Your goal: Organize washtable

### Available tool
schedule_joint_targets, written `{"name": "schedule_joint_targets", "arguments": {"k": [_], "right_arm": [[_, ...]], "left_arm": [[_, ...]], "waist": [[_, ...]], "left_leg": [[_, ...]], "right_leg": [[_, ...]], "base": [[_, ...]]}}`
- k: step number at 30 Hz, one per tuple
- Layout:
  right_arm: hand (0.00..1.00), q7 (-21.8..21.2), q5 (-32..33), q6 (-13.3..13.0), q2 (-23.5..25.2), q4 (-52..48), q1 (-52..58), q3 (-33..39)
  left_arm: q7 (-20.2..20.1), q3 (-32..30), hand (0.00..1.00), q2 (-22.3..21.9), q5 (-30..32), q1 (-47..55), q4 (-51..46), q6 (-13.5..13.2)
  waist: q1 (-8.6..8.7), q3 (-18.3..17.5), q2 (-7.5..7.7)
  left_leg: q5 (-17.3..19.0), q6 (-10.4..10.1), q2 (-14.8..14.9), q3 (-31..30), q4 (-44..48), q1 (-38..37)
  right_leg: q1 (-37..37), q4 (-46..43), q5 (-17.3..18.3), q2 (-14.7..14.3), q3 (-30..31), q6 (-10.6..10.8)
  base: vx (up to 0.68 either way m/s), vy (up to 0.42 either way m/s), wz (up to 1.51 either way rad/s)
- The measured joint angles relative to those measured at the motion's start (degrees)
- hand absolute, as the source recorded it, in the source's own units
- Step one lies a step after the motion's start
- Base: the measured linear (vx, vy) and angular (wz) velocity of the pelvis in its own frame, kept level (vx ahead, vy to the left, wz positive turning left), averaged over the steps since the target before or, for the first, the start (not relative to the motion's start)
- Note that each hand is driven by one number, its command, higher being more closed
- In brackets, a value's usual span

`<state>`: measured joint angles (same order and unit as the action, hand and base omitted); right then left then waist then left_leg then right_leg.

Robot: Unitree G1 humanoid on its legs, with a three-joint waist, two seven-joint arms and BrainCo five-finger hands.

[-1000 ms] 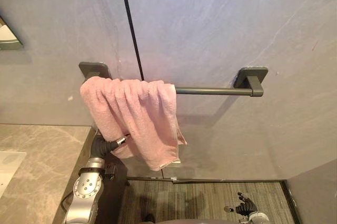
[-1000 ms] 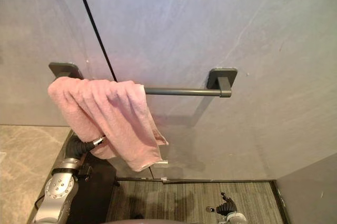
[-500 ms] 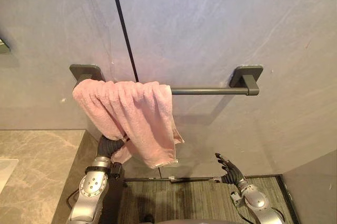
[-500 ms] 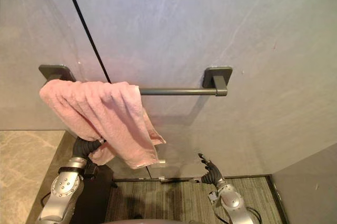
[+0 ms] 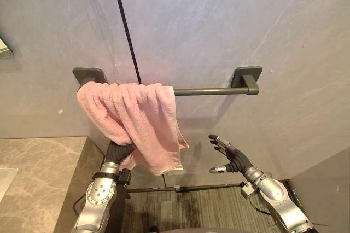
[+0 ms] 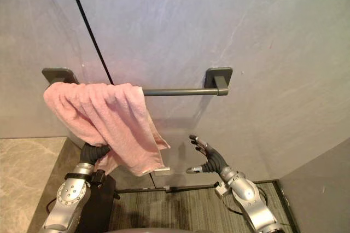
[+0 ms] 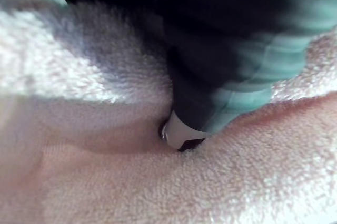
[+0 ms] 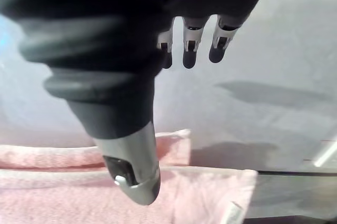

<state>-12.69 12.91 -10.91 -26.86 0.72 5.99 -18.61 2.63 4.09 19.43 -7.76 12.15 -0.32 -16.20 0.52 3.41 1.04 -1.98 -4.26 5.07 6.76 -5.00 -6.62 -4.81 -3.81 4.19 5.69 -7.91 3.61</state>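
At the lower left lies a beige, veined stone counter (image 5: pixel 44 167). It butts against a grey stone wall (image 5: pixel 219 25) crossed by a thin black vertical seam (image 5: pixel 124 25). On the wall is a dark grey metal towel bar (image 5: pixel 208 91), held at each end by a square mount, the left mount (image 5: pixel 89 74) and the right mount (image 5: pixel 247 74).

A pink terry towel (image 5: pixel 136 118) hangs bunched over the left end of the bar. Its top touches the left mount, and its folds slant down toward the right to a hemmed lower corner. The right half of the bar is bare.

The left arm rises from below, beside the counter's edge. The left hand (image 5: pixel 119 150) goes up under the towel's lower folds, with the dark ribbed cover showing just beneath the cloth. In the left wrist view the hand is pushed into the pink pile, with cloth all around it. Whether it grips the towel cannot be told.

To the right of the towel and below the bare part of the bar, the right hand (image 5: pixel 235 159) is raised in front of the wall. It is spread wide and holds nothing, with the thumb set apart. It is near the towel's hanging edge but clear of it and touches neither bar nor wall. In the right wrist view the towel shows past the thumb.

Below is a striped grey floor (image 5: pixel 197 211).
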Motion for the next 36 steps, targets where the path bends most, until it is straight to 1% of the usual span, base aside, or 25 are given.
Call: {"name": "schedule_joint_targets", "arguments": {"k": [3,5,9,11,15,19,22,23,25,29,33,36], "right_arm": [[0.0,0.15,1.44,-0.04,0.12,-0.03,-3.36,-1.92],[0.0,0.47,2.25,-0.03,0.99,0.05,-5.52,-2.59],[0.0,1.81,2.25,-0.02,2.69,0.36,-9.3,-4.88],[0.0,2.5,2.24,-0.02,4.43,2.1,-11.34,-6.36],[0.0,2.7,2.24,0.11,6.41,5.56,-13.48,-7.49],[0.0,2.87,2.24,0.19,8.09,8.09,-15.8,-9.48],[0.0,2.93,2.23,0.22,9.61,9.35,-16.39,-10.71],[1.0,2.87,2.21,0.58,9.69,10.07,-17.47,-12.19],[1.0,2.76,2.2,0.73,10.09,10.23,-18.68,-13.42],[1.0,2.88,2.18,0.77,12.56,12.13,-21.38,-13.96],[1.0,3.84,2.21,0.76,13.15,12.13,-21.98,-14.47],[1.0,4.0,2.24,0.76,13.8,12.14,-21.99,-15.24]], "left_arm": [[0.0,0.03,1.0,-0.13,-0.02,-0.01,-1.15,0.0],[0.09,0.03,1.0,-0.46,-0.1,-0.35,-1.44,-0.01],[0.14,0.35,1.0,-1.47,-0.51,-0.9,-1.43,-0.01],[0.18,0.38,1.0,-1.65,-0.55,-1.04,-1.41,-0.01],[0.3,0.43,1.0,-2.5,-0.63,-1.06,-1.06,-0.01],[0.53,0.43,1.0,-2.53,-1.36,-1.05,-1.05,-0.01],[0.8,0.45,1.0,-2.54,-1.77,-1.08,-1.03,-0.01],[1.01,0.65,1.0,-2.55,-1.78,-1.4,-0.87,-0.01],[1.16,0.83,1.0,-2.57,-1.78,-1.93,-0.71,-0.01],[1.2,0.83,1.0,-2.98,-1.79,-2.22,-0.67,-0.02],[1.26,0.83,1.0,-3.19,-1.8,-2.22,-0.68,-0.02],[1.31,0.76,1.0,-3.18,-1.84,-2.23,-0.68,-0.03]], "waist": [[-0.58,-0.01,-0.01],[-1.33,-0.03,-0.06],[-1.45,-0.06,-0.05],[-1.39,-0.06,-0.04],[-1.55,-0.07,-0.06],[-1.89,-0.11,-0.08],[-2.59,-0.19,0.01],[-2.88,-0.21,0.04],[-2.95,-0.23,0.07],[-3.15,-0.47,0.24],[-3.21,-0.55,0.33],[-3.25,-0.85,0.75]], "left_leg": [[-0.01,0.0,0.0,-0.02,-0.02,0.01],[-0.01,-0.01,-0.01,-0.15,-0.05,0.1],[-0.05,0.01,-0.03,-0.71,0.07,0.47],[-0.06,0.01,-0.03,-1.38,0.41,1.02],[-0.08,0.01,0.01,-2.25,1.04,1.75],[-0.21,-0.05,0.21,-2.49,0.94,2.17],[-0.3,-0.17,0.42,-2.63,0.87,2.25],[-0.38,-0.29,0.53,-2.78,0.86,2.34],[-0.57,-0.44,0.65,-3.14,0.79,2.49],[-1.43,-0.71,1.01,-3.95,-0.18,2.24],[-1.44,-0.71,1.01,-4.04,-0.1,2.32],[-1.44,-0.71,1.05,-4.07,-0.14,2.85]], "right_leg": [[0.01,-0.01,-0.01,-0.01,-0.01,0.0],[0.02,0.03,-0.01,-0.01,-0.12,0.01],[-0.02,0.08,-0.01,0.0,-0.43,0.0],[-0.04,0.1,-0.01,0.0,-0.96,0.0],[-0.08,0.1,0.0,-0.03,-1.43,-0.02],[-0.11,0.04,0.04,-0.25,-1.45,-0.05],[-0.08,0.04,0.06,-0.48,-1.46,-0.08],[-0.07,0.04,0.09,-0.61,-1.52,-0.15],[-0.07,0.02,0.17,-0.76,-1.68,-0.28],[0.12,0.02,0.24,-1.25,-1.67,-0.4],[0.09,0.02,0.24,-1.25,-1.61,-0.4],[0.14,0.1,0.26,-1.28,-1.59,-0.43]], "base": [[0.0,0.0,0.0],[0.0,0.0,0.0],[-0.01,-0.005,0.08],[-0.02,-0.008,0.14],[-0.02,-0.007,0.11],[-0.06,-0.013,0.03],[0.0,0.0,0.0],[-0.01,-0.017,0.03],[-0.01,-0.017,0.09],[0.01,-0.022,0.1],[0.0,-0.002,0.01],[-0.03,-0.001,0.0]]}}
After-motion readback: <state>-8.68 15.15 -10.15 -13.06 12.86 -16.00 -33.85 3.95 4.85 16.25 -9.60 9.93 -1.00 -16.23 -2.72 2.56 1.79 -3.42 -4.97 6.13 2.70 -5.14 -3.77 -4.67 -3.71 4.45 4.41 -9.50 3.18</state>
